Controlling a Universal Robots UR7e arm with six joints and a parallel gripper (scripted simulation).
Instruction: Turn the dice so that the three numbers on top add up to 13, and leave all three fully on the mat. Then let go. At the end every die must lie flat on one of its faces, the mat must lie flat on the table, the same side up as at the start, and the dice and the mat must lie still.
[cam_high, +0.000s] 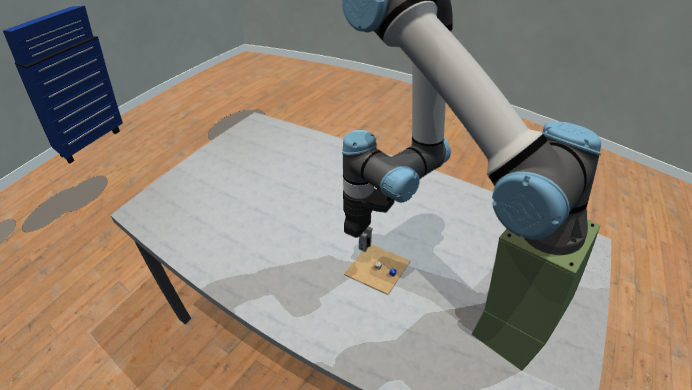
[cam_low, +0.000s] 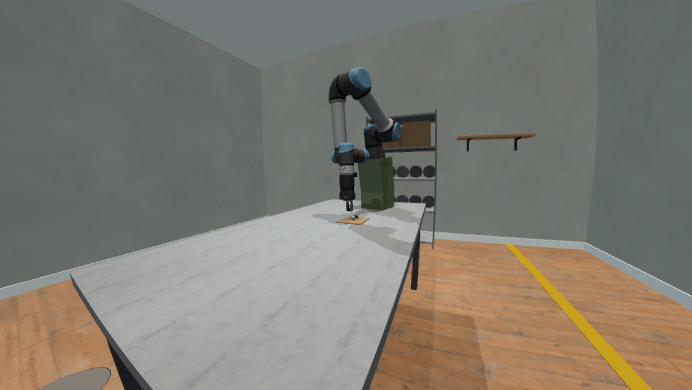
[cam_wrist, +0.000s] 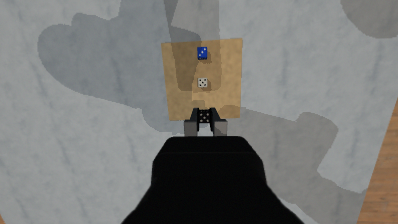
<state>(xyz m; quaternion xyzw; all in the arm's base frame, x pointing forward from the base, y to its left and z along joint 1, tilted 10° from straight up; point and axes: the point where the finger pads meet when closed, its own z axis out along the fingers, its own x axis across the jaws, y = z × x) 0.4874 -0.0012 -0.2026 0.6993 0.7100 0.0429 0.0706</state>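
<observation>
The tan mat (cam_high: 365, 276) (cam_low: 357, 222) (cam_wrist: 230, 97) lies flat on the table. A white die (cam_high: 378, 265) (cam_wrist: 202, 82) sits near its middle, with five pips up in the wrist view. A blue die (cam_high: 393, 272) (cam_wrist: 202, 52) sits toward the far edge of the mat in the wrist view; its top appears to show three pips. My gripper (cam_high: 365, 244) (cam_low: 349, 208) (cam_wrist: 204, 114) points down above the mat near its edge and is shut on a black die (cam_wrist: 204, 116). Five white pips of that die face the wrist camera. Its other faces are hidden.
The grey table (cam_high: 220, 200) (cam_low: 240, 290) carries the mat. The arm's green pedestal (cam_high: 525, 300) (cam_low: 376, 185) stands on the table beyond the blue die's side of the mat. Shadows of the arm fall across the mat and table. A blue cabinet (cam_high: 65, 85) stands off the table.
</observation>
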